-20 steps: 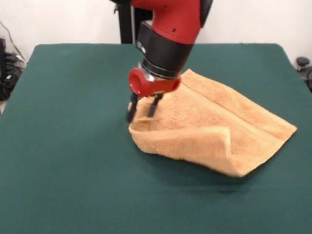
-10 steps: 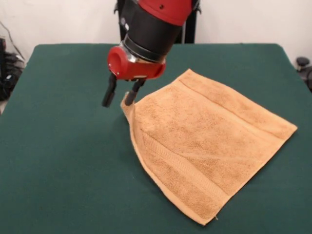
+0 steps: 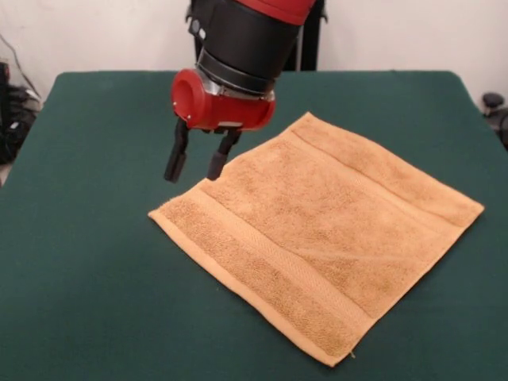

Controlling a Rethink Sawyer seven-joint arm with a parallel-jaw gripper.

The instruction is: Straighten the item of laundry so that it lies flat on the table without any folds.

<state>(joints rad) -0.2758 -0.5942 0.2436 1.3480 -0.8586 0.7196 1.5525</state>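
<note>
The item of laundry (image 3: 317, 230), a tan-orange terry towel with woven bands near two edges, lies spread out on the dark green table (image 3: 87, 262) as a diamond shape, with no fold showing. My gripper (image 3: 194, 168) hangs just above the towel's upper left edge, near the left corner. Its two black fingers (image 3: 173, 163) stand apart and hold nothing. The red and black arm comes down from the top of the front view.
Bare green cloth surrounds the towel on the left and at the front. The towel's right corner (image 3: 479, 209) lies close to the table's right edge. Dark equipment (image 3: 12, 111) stands beyond the table's left side.
The gripper let go of the towel's left corner, which dropped flat onto the table. A second ago the towel was folded over on itself; now it is spread out.
</note>
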